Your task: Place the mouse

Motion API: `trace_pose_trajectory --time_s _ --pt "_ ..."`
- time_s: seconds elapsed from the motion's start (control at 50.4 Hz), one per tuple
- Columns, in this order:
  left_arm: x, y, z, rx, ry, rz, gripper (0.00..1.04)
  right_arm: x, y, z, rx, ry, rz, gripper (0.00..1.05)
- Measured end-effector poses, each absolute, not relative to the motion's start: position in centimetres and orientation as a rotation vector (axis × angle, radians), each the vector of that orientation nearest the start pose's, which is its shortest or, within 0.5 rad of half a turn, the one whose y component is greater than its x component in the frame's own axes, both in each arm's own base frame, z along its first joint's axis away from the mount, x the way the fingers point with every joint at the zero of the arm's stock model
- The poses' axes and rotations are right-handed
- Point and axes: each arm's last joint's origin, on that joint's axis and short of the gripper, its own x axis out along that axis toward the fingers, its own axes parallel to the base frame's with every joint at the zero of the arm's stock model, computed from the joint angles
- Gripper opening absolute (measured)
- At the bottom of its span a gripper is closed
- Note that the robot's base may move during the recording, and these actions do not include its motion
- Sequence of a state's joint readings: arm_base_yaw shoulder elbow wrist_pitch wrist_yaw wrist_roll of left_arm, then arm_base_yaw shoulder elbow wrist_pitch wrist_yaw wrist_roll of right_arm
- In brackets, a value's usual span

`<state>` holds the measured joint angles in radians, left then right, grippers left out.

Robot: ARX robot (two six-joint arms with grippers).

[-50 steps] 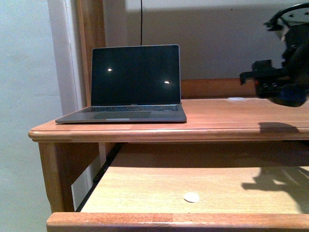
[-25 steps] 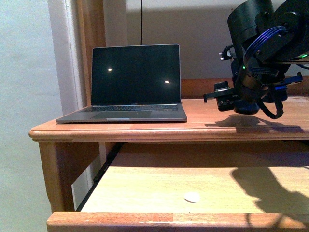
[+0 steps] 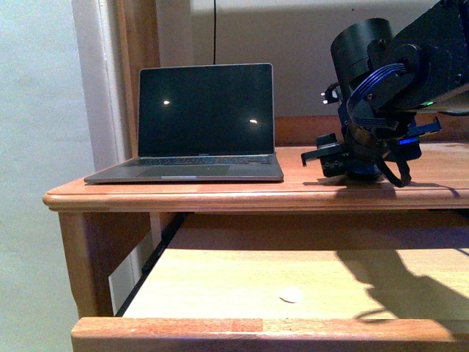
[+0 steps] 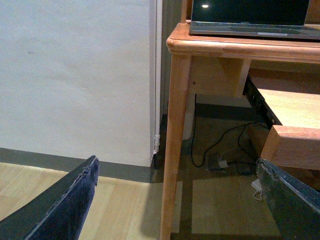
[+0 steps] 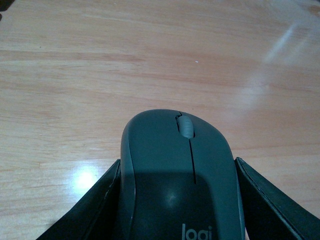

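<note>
2 fingers (image 5: 92,205) of the right gripper (image 3: 357,167) are pressed against the flanks of the mouse (image 5: 180,170), which is dark grey with a lighter scroll wheel and a "logi" mark on its top. The mouse is thus clasped from both sides. In the front view this gripper is set low over the right part of the desk (image 3: 220,196), with its shadow directly beneath it. Whether the mouse touches the wood cannot be told. Pale, glossy wood grain is shown all round the mouse in the right wrist view. To the left of the gripper, well apart from it, an open laptop (image 3: 201,125) with a dark screen is placed on the same top. Under the top a pull-out shelf (image 3: 242,268) is drawn forward, and 1 small white disc (image 3: 291,295) is lying on it near its front edge. The left gripper (image 4: 176,165) is held low beside a desk leg, its fingers spread wide apart. The floor and a cable (image 4: 220,137) are seen past them.
</note>
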<state>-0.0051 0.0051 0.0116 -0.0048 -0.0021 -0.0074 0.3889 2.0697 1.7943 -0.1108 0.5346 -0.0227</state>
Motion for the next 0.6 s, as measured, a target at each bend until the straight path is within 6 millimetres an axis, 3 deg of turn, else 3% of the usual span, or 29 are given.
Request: trace_pose_trajectory --time_s 0.218,0.397,0.596 --pt "9.7 0.0 16.7 -0.007 -0.002 -0.003 0.97 45.5 17.1 29.4 -0.177 0.322 -0.103 0.99" --pt "9.7 0.0 16.7 -0.007 -0.002 -0.003 0.97 44.5 15.6 30.0 -0.108 0.3 -0.009 0.97" --pt "9.7 0.0 16.7 -0.007 -0.002 -0.003 0.97 39.5 9.3 33.0 -0.021 0.191 0.128 0.97"
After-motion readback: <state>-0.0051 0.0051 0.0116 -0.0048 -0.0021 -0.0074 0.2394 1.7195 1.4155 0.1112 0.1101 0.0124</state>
